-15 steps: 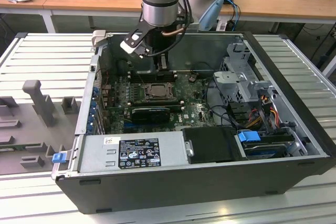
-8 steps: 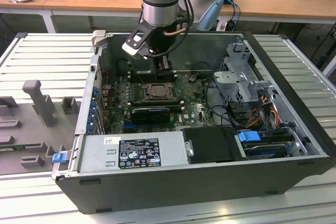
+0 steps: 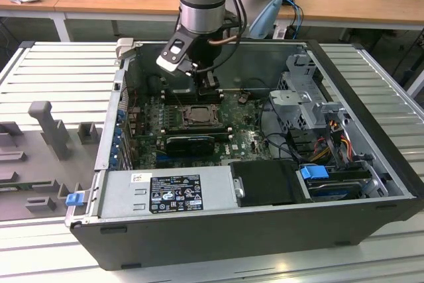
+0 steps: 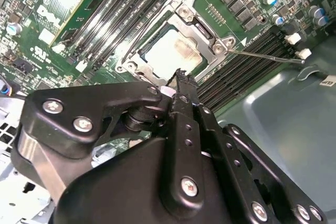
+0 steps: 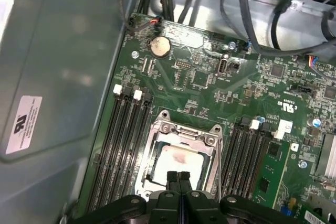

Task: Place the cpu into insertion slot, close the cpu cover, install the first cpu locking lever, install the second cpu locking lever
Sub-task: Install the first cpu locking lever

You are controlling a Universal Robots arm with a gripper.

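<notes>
CPU [image 5: 176, 158] sat flat in the insertion slot [image 3: 184, 118], and the fingers [image 5: 172, 179] hung just over it, pressed together with nothing visible between them. In the second wrist view the closed fingers [image 4: 184, 85] pointed down at the rim of the socket, close to the pale chip [image 4: 168, 53]; whether they touched the metal could not be told.

Around the chip lay the cpu cover [image 5: 186, 136], a silver frame lying down over the slot, its square cut-out showing the chip's top. From one corner of the frame a thin metal rod [image 4: 268, 56], a locking lever, stuck out over the memory slots [image 4: 236, 72]; whether it was latched could not be told. Long black memory slots [image 5: 123, 145] flanked the socket on both sides.

All of this belonged to the green motherboard [image 5: 210, 82], which carried a coin cell [image 5: 159, 46] farther off. The board lay inside the open computer case [image 3: 265, 223], together with a black expansion card [image 3: 192, 142] beside the socket and a grey power supply [image 3: 165, 190] along the near wall. The case rested on a slatted metal tabletop [image 3: 53, 64].
</notes>
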